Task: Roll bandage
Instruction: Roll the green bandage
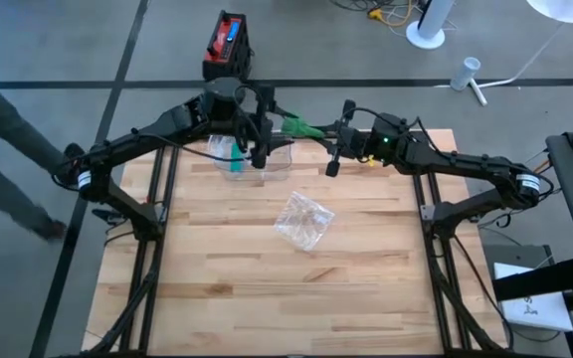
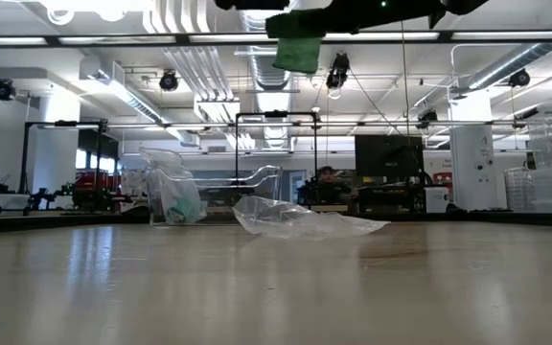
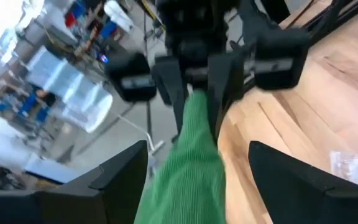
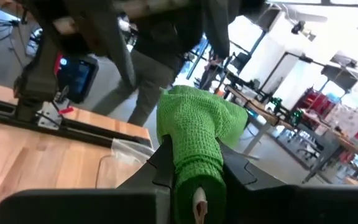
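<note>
1. Wooden table (image 1: 227, 298): the near part of its top in front of you is bare planks

2. Crumpled clear plastic bag (image 1: 303, 219): it lies loose near the middle of the table, apart from both arms; in the low view (image 2: 300, 220) it sits flat on the surface

3. Clear plastic container (image 1: 250, 157): it stands at the far edge of the table, under your left arm, with something teal inside

4. Right gripper (image 4: 194, 180): your right arm reaches in from the right side, held above the far edge; its fingers are clamped on the green bandage (image 4: 194, 134), which stands up between them

5. Left gripper (image 1: 257, 149): your left arm stretches in from the left, wrist bent toward the right gripper; in its own wrist view its two fingers (image 3: 120, 180) stand wide apart on either side of the bandage's free end, not pinching it

6. Bandage: it hangs in the air between the two grippers, clear of the table (image 2: 297, 43)

7. Red and black box (image 1: 229, 45): on the floor beyond the table
</note>
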Controlling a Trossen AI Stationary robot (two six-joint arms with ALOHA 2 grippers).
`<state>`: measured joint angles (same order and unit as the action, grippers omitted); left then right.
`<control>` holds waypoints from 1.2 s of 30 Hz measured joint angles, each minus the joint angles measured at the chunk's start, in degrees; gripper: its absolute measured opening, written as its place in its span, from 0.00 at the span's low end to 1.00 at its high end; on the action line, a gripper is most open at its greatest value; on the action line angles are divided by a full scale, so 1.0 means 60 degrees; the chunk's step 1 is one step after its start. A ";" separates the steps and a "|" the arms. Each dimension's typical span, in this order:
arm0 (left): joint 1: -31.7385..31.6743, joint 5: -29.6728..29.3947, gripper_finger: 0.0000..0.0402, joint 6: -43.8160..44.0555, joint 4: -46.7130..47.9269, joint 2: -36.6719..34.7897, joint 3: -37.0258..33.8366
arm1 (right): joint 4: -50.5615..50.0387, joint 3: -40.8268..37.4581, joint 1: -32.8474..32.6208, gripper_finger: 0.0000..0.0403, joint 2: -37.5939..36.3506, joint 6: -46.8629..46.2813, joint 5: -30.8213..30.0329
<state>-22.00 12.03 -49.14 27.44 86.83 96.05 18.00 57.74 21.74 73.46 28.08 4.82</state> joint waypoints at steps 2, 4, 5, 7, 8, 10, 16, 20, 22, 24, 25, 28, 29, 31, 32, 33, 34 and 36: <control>-0.0011 -0.0004 0.66 0.0291 -0.0015 0.0169 -0.0011 | 0.0013 0.0000 -0.0013 0.13 -0.0032 0.0129 0.0023; -0.0046 -0.0105 0.65 0.0524 -0.0013 0.0325 -0.0011 | -0.0002 0.0000 -0.0021 0.13 -0.0032 0.0308 0.0190; -0.0051 -0.0309 0.65 0.0577 -0.0011 0.0404 -0.0011 | 0.0003 0.0000 -0.0019 0.13 -0.0030 0.0351 0.0389; -0.0058 -0.0683 0.64 0.0521 0.0011 0.0561 -0.0011 | 0.0013 0.0000 -0.0018 0.13 -0.0042 0.0407 0.0651; -0.0051 -0.0794 0.64 0.0444 0.0004 0.0641 -0.0011 | 0.0011 0.0000 -0.0018 0.13 -0.0045 0.0421 0.0678; -0.0069 -0.0852 0.62 0.0350 0.0043 0.0689 -0.0013 | 0.0020 0.0000 -0.0018 0.13 -0.0042 0.0394 0.0736; -0.0098 -0.0896 0.52 0.0385 0.0076 0.0660 -0.0015 | 0.0050 0.0012 -0.0028 0.13 -0.0219 0.0330 0.0782; -0.0100 -0.0894 0.28 0.0469 0.0280 0.0510 -0.0015 | -0.0101 0.0029 -0.0025 0.16 -0.0336 0.0263 0.0809; -0.0095 -0.0872 0.13 0.0556 0.0444 0.0480 -0.0015 | -0.0177 0.0029 -0.0027 0.19 -0.0348 -0.0011 0.0805; -0.0101 -0.0801 0.08 0.0728 0.0517 0.0441 -0.0018 | -0.0238 0.0029 -0.0029 0.21 -0.0348 -0.0185 0.0820; -0.0102 -0.0743 0.08 0.0821 0.0540 0.0437 -0.0018 | -0.0271 0.0029 -0.0029 0.21 -0.0348 -0.0242 0.0830; -0.0109 -0.0655 0.13 0.1033 0.0700 0.0415 -0.0022 | -0.0302 0.0030 -0.0036 0.21 -0.0327 -0.0506 0.0840; -0.0109 -0.0643 0.14 0.1029 0.0748 0.0411 -0.0022 | -0.0308 0.0031 -0.0036 0.20 -0.0328 -0.0528 0.0843; -0.0109 -0.0593 0.14 0.0998 0.0909 0.0406 -0.0022 | -0.0364 0.0029 -0.0052 0.17 -0.0341 -0.0528 0.0849; -0.0109 -0.0548 0.14 0.0994 0.0981 0.0404 -0.0022 | -0.0382 0.0029 -0.0065 0.16 -0.0346 -0.0522 0.0851; -0.0109 -0.0412 0.12 0.0997 0.1039 0.0400 -0.0022 | -0.0398 0.0029 -0.0080 0.15 -0.0356 -0.0522 0.0864; -0.0112 -0.0242 0.10 0.1025 0.1067 0.0397 -0.0022 | -0.0438 0.0029 -0.0080 0.14 -0.0389 -0.0519 0.0882; -0.0124 0.0122 0.08 0.1119 0.1125 0.0397 -0.0022 | -0.0490 0.0029 -0.0099 0.14 -0.0407 -0.0524 0.0930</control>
<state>-22.74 12.77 -42.43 34.19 89.21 95.92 15.06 57.91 21.14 71.02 24.94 10.40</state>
